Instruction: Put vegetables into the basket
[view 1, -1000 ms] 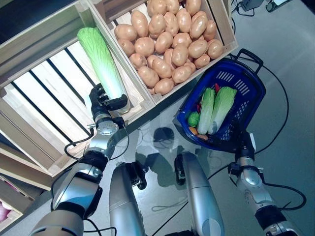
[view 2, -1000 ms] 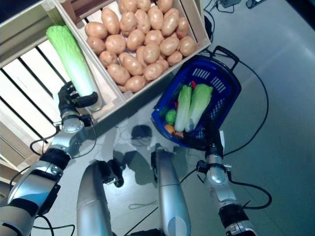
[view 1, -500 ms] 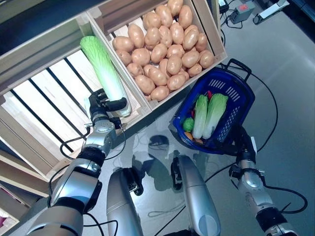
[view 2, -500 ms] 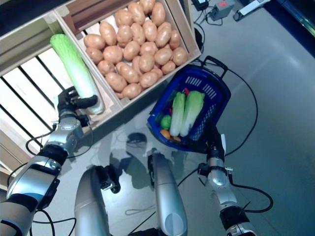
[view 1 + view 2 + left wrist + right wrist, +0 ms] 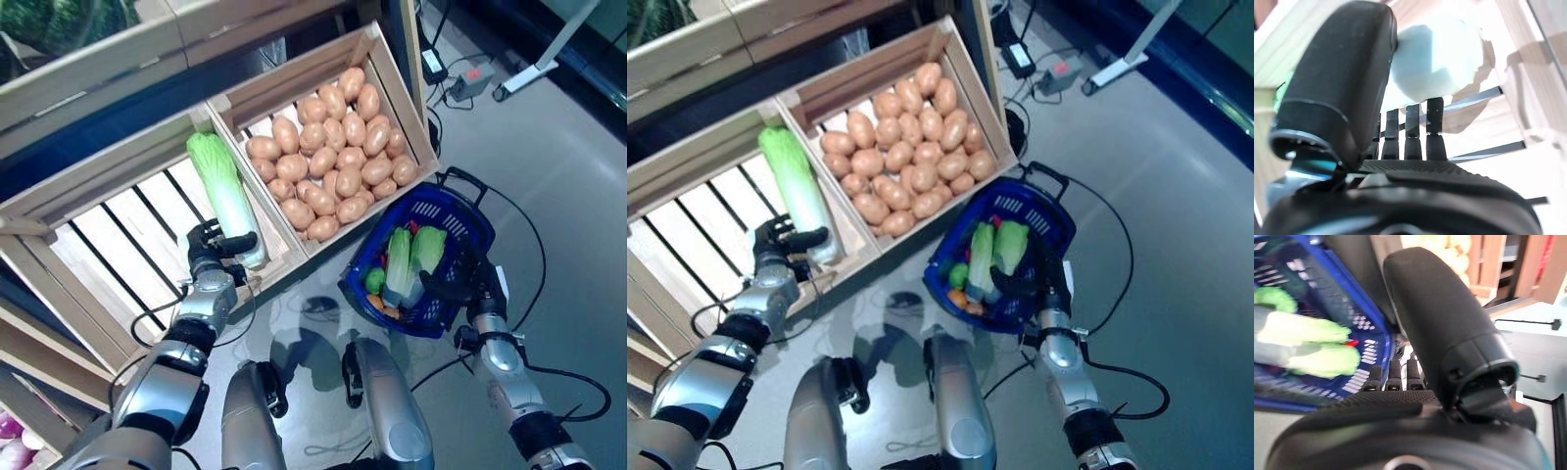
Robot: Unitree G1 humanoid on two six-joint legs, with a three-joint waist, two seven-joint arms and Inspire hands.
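Note:
A long green-and-white cabbage [image 5: 223, 191] lies in a slatted wooden crate [image 5: 118, 245] on the stand. My left hand [image 5: 208, 257] is at its white cut end. In the left wrist view the thumb [image 5: 1347, 93] rests against that end [image 5: 1440, 63] and the fingers [image 5: 1420, 132] lie straight beneath it. The blue basket [image 5: 438, 206] stands on the floor at the right. It holds two green-and-white cabbages [image 5: 402, 259], a small round green vegetable [image 5: 375, 281] and an orange one [image 5: 377, 302]. My right hand [image 5: 468, 282] is beside the basket's near rim [image 5: 1352, 308], fingers straight.
A second wooden crate [image 5: 392, 73] sits between the slatted crate and the basket, its corner close to the basket's far rim. A power strip [image 5: 472, 76], cables and a white stand foot [image 5: 549, 54] lie on the grey floor beyond the basket.
The whole picture has shifted, so the camera has moved. Both hands keep their places by the cabbage and the basket.

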